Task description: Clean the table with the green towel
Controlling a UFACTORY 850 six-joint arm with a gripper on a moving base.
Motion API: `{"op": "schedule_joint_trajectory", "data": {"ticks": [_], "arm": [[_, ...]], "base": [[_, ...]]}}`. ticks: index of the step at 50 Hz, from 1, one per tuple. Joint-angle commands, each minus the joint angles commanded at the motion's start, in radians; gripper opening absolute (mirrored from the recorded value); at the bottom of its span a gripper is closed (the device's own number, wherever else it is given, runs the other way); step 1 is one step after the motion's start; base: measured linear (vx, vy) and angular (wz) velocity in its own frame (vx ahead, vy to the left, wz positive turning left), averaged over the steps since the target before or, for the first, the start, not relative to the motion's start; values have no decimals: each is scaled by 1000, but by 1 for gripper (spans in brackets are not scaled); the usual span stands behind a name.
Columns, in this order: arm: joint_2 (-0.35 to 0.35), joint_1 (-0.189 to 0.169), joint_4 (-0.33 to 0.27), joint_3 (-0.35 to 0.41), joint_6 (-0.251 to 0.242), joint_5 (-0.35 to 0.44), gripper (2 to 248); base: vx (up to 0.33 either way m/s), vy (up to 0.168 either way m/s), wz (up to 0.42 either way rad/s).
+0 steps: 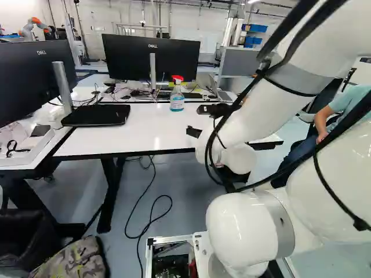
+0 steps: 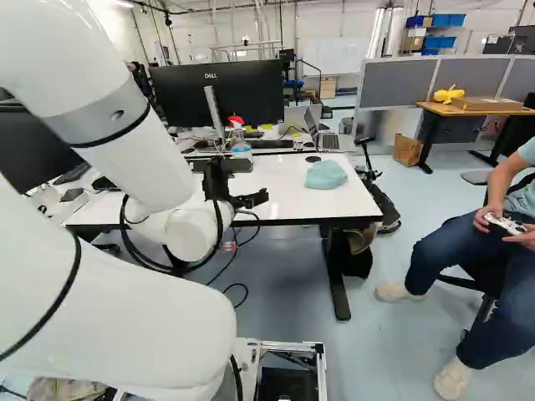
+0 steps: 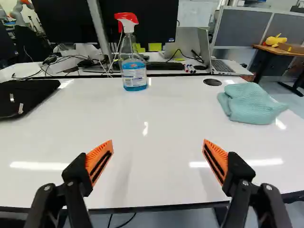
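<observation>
My gripper [image 3: 156, 159]: fingers spread wide, nothing between them, hanging just above the near edge of the table [image 3: 142, 142].
Green towel [image 3: 250, 103]: crumpled in a heap on the table, ahead of my jaws and off beyond my right finger, near the table's right end.
Towel's long axis: seems to run across my line of reach, though the folds make that hard to judge.
Turning relation: the towel sits outside the gap, so I judge a reach forward and to the right is needed.
Spray bottle [image 3: 131, 54]: upright, far ahead, slightly left of centre; blue liquid about half up.
Laptop [image 3: 23, 95]: closed, beyond my left finger.
</observation>
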Motion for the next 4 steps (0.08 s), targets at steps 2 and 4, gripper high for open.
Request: {"op": "schedule_joint_trajectory", "data": {"ticks": [2,4], "arm": [[0,0,0,0,0,0,247],[0,0,0,0,0,0,247]], "base": [[0,0,0],[0,0,0]]}}
